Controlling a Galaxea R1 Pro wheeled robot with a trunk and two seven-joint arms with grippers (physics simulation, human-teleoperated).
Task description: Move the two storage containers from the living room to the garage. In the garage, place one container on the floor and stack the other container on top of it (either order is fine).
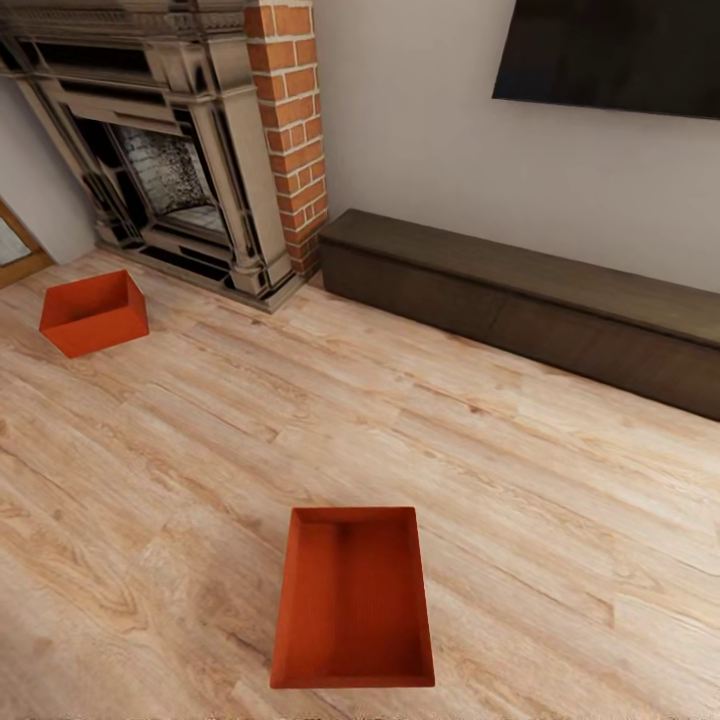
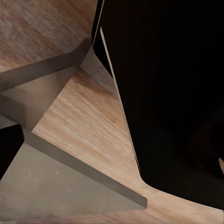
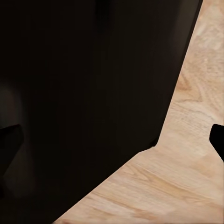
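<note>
Two orange-red bins on the living-room plank floor (image 1: 560,520)

The near storage container (image 1: 352,600) sits open-topped and empty, close ahead; the far storage container (image 1: 93,313) lies well apart by the fireplace (image 1: 170,150), left of the low bench (image 1: 540,300). Whether either claw is apart or together cannot be told.

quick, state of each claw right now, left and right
Left claw: cannot be told.
Right claw: cannot be told.
</note>
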